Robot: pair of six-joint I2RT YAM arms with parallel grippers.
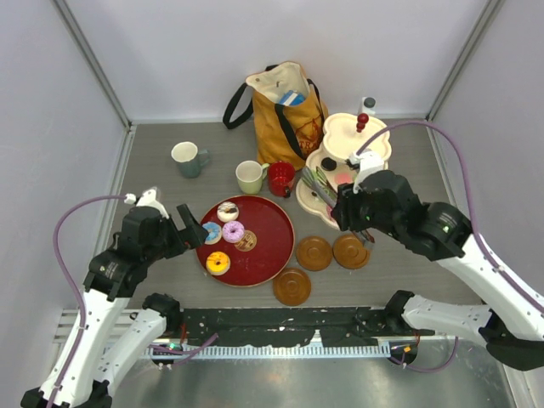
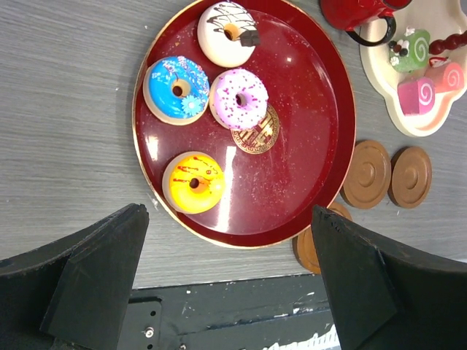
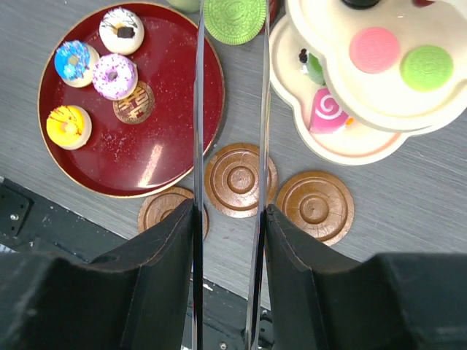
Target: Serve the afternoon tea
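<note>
Right wrist: my right fingers (image 3: 168, 270) pinched metal tongs (image 3: 198, 131) around a green macaron (image 3: 234, 20); left fingers (image 2: 95, 270) were spread beside the red tray (image 2: 314, 146).

Mustard tote bag (image 1: 276, 110) stands behind red tray (image 1: 272, 231), metal tongs (image 3: 198, 146) beside it

Four donuts (image 2: 193, 182), three saucers (image 3: 241, 180), three mugs (image 1: 189, 159), three roll cakes (image 2: 417, 95). Three macarons (image 3: 374, 49) plainly seen: two green, one pink. One red tray (image 2: 292, 189), one three-tier stand (image 1: 340, 132), one mustard tote bag (image 1: 276, 119), one pair of tongs (image 3: 198, 109).
</note>
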